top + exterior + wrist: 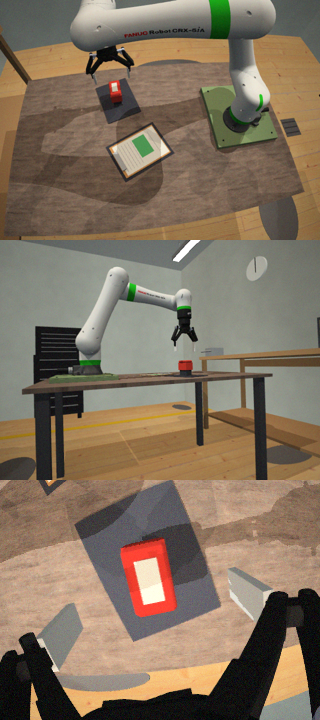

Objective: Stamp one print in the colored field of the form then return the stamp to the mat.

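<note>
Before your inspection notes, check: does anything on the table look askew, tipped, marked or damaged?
Nothing stands out. The red stamp stands upright mid-mat, the form's green field is unmarked, and the open pincer hangs above.

My glossy white six-joint arm [102, 314] carries bright green bands and red-and-black "FANUC Robot CRX-5iA" lettering, with small dark screw recesses. I see a black linkage gripper [184, 346] with pale grey fingertip pads [248, 592] and a dark grey foot collar.

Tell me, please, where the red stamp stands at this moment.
In the top view the stamp stands upright on the dark mat, beyond the form and below the open gripper, which does not touch it.
</note>
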`<state>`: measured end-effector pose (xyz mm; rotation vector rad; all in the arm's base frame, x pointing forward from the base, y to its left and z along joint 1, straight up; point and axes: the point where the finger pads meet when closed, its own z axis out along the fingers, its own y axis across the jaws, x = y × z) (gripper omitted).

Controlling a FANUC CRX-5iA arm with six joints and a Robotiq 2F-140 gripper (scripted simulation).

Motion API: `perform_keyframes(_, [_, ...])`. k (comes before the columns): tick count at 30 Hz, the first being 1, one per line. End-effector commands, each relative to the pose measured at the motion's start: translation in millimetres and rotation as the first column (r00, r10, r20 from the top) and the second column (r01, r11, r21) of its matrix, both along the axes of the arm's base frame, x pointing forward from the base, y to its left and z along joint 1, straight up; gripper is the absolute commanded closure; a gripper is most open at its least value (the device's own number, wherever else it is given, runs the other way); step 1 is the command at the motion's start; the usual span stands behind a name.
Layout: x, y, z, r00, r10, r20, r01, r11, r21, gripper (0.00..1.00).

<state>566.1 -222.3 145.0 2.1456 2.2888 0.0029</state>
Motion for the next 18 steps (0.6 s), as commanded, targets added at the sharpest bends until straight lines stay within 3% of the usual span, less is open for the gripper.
perform_keyframes(1, [0.1, 0.0, 0.2, 1.0, 0.0, 0.001, 0.0, 1.0, -0.001, 0.0])
perform_keyframes(9, [0.1, 0.0, 0.8, 1.0, 0.0, 0.001, 0.0, 1.0, -0.001, 0.0])
perform_keyframes(15, [0.0, 0.2, 46.3, 1.0, -0.013, -0.002, 0.013, 1.0, -0.003, 0.0])
perform_keyframes(18, [-0.2, 0.2, 50.1, 1.0, -0.014, -0.002, 0.014, 1.0, -0.003, 0.0])
